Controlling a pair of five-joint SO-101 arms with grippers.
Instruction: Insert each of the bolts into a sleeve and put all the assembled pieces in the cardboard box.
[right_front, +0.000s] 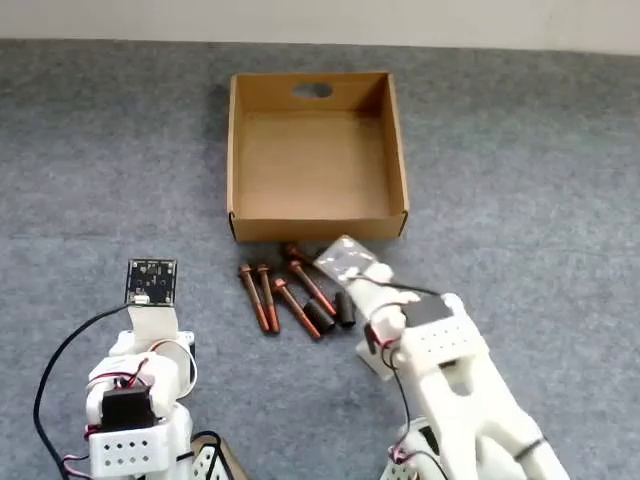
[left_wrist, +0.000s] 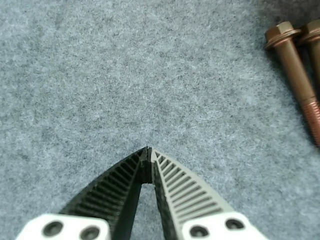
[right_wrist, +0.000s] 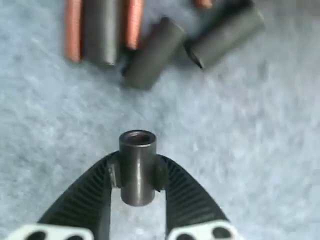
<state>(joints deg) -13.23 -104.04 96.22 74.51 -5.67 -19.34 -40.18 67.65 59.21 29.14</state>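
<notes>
Dark grey cylindrical metal sleeve (right_wrist: 137, 145), rigid, smooth, probably slippery, is grasped mid-body by right hand (right_wrist: 137, 167); left hand (left_wrist: 149, 152) clenched empty.

High view overhead, far, facing down, left wrist view close over carpet (left_wrist: 125, 75), shares bolts (left_wrist: 297, 82) with high view, right wrist view closer, shares sleeves (right_wrist: 152, 52).
</notes>
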